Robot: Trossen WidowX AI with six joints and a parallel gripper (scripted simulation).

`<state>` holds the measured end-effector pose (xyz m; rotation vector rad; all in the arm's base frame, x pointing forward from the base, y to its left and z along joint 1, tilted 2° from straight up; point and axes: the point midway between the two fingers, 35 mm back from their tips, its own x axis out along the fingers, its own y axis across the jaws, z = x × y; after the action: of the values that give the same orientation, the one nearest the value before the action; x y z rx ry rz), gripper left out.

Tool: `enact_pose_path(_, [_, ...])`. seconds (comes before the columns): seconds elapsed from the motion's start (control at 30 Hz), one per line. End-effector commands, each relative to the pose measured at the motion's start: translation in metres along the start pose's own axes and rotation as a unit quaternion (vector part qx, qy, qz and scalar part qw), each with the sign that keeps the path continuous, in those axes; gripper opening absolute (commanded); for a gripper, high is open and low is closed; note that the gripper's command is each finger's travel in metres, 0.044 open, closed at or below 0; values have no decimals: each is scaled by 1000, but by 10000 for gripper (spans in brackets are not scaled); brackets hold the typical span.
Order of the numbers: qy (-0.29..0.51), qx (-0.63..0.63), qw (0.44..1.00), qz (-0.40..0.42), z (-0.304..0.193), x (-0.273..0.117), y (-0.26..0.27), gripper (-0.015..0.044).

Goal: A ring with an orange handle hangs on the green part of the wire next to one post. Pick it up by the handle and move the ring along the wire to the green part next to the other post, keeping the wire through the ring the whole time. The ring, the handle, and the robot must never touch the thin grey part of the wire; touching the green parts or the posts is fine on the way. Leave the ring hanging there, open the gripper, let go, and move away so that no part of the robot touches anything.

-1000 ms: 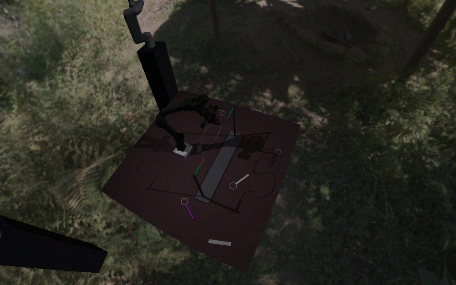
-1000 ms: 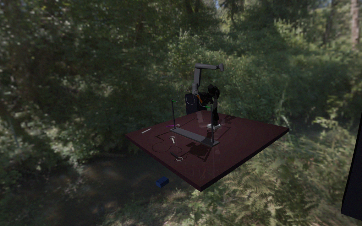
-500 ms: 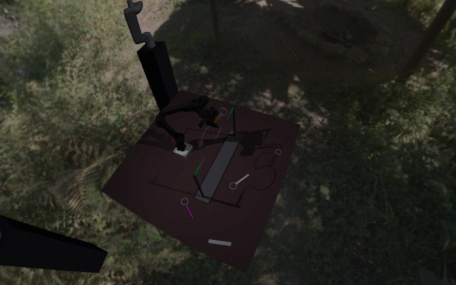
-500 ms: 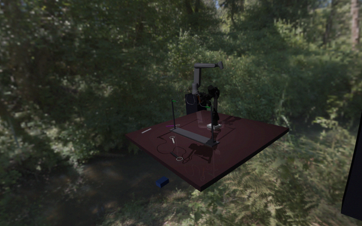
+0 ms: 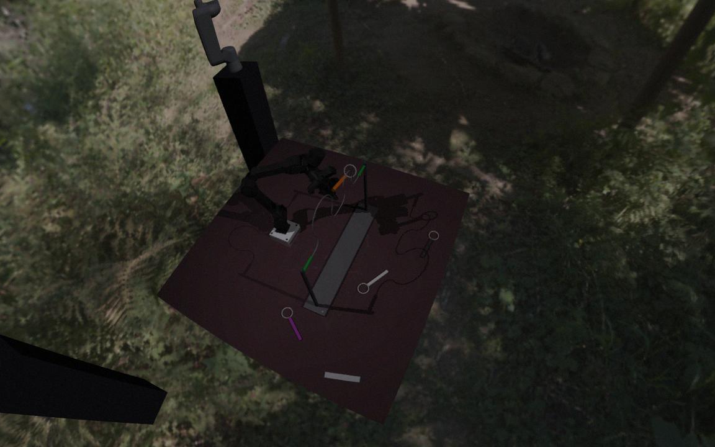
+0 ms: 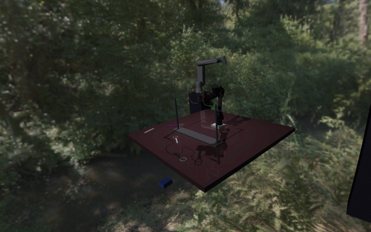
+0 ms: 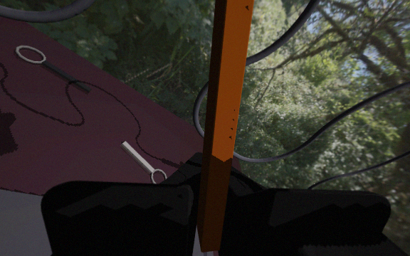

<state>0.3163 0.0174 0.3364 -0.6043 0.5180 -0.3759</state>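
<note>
The end effector is nearly closed, gripping the orange handle; the ring is up at the handle's far end, beyond the fingertips; whether it touches the grey wire I cannot tell; farther from the end effector, below it, a white-handled ring and a dark-handled ring lie on the worktop.
</note>
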Motion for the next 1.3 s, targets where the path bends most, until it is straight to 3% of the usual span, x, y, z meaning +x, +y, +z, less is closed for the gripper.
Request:
enact_pose_path(0.0, [-7,-40,999,-28,0,-1,-10,-150])
enact_pose_path(0.6, [-29,-222,966,-129,8,-2,-40,-150])
enact_pose_path(1.27, [-52,-408,881,-233,27,-10,-65,-150])
